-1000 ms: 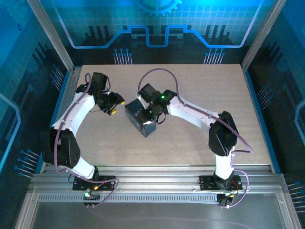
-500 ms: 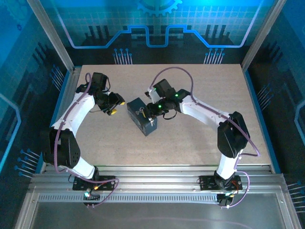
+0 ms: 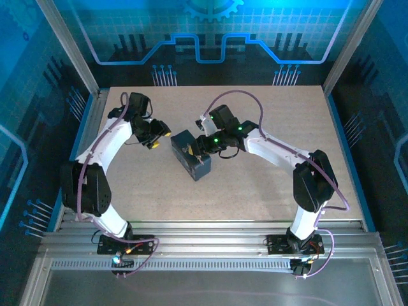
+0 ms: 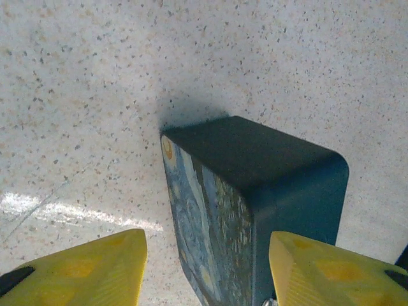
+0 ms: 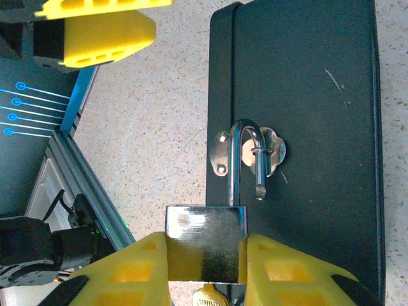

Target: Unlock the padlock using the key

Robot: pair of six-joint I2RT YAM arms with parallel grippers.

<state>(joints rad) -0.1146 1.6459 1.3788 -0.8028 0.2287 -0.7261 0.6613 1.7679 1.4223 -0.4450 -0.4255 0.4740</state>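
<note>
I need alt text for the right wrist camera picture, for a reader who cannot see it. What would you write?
The right claw, with yellow fingers, grips the body of a small silver padlock from both sides. Its shackle is hooked through a metal hasp on a dark box, and the shackle's free end hangs outside the body.

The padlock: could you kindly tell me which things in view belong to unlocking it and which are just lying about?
Belong to the job:
padlock, gripped by the right tool, its shackle hooked through the hasp
box carrying that hasp
left tool, open at the box's corner

Just there:
speckled table
aluminium rail along its edge
</note>
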